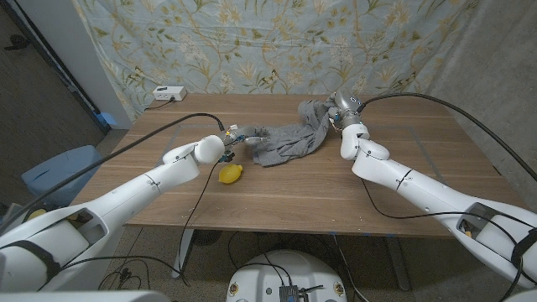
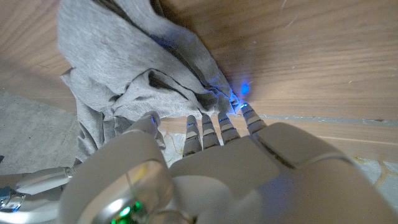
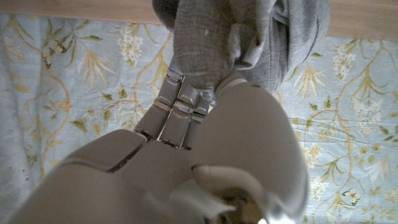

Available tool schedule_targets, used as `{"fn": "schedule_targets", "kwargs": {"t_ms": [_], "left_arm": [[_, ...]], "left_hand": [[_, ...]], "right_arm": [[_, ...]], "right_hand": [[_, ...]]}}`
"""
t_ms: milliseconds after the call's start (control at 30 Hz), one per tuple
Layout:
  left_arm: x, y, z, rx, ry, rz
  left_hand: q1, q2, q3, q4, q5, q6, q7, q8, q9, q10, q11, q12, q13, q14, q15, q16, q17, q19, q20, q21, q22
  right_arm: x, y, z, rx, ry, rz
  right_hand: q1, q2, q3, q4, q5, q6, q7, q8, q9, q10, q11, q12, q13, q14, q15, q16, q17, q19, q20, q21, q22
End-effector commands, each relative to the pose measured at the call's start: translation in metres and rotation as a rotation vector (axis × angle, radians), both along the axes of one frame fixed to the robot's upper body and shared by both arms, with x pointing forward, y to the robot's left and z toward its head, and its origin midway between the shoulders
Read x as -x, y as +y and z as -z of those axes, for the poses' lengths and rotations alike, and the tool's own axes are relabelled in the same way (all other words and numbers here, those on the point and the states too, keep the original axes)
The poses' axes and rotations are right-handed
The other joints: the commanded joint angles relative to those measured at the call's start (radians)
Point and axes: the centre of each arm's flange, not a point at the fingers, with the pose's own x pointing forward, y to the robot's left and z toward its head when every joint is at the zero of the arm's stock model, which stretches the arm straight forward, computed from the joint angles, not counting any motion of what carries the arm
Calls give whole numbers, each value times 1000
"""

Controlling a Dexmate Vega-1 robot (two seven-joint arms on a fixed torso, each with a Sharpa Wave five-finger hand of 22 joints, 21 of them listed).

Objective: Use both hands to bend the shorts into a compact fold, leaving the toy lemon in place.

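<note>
- The toy lemon (image 1: 230,174) is lying nearest the front table (image 1: 294,205) edge, with bare wood stretching around it, just in front of the left hand (image 1: 237,137).
- The left hand is open beside the near-left edge of the grey shorts (image 1: 289,139); its fingers (image 2: 219,130) are not holding the cloth.
- The right hand (image 1: 340,111) is gripping the far-right end of the shorts, bunched cloth covering its fingers (image 3: 176,99).
- A white box (image 1: 168,94) is sitting at the far-left corner, well apart.

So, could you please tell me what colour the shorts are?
Grey; the shorts show it best in the left wrist view.
</note>
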Motion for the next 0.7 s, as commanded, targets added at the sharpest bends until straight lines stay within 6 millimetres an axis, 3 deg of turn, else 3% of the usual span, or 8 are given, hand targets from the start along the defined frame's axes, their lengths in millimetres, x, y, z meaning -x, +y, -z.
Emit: {"fn": "schedule_targets", "kwargs": {"t_ms": [33,467,700], "left_arm": [[1,0,4,12,9,8],[-2,-2,5,19,19,12],[-3,-2,6,26,21,14]], "left_hand": [[2,9,18,4,8,1,-2,2,-1,2,-1,6,1,-8,1,-1,3,-8,1,-4,3],[3,10,57,19,10,-13,-2,-3,-1,-11,1,1,1,-13,2,-2,3,-10,4,-3,6],[5,9,77,26,11,-15,-2,-3,-1,-17,2,-1,1,-20,1,-4,3,-14,2,-4,7]], "right_arm": [[8,37,-16,213,-73,-30],[15,71,-32,383,-144,-69],[18,90,-31,531,-202,-89]], "right_hand": [[17,5,5,1,1,9,-4,-2,2,13,-2,1,4,48,-117,-3,7,-6,-139,15,4],[18,3,6,2,-1,13,-5,-7,1,14,-1,-4,1,49,-117,-6,18,-17,-139,36,6],[18,1,6,2,-1,14,-7,-10,0,18,-3,-5,0,49,-117,-9,23,-23,-139,46,7]]}}
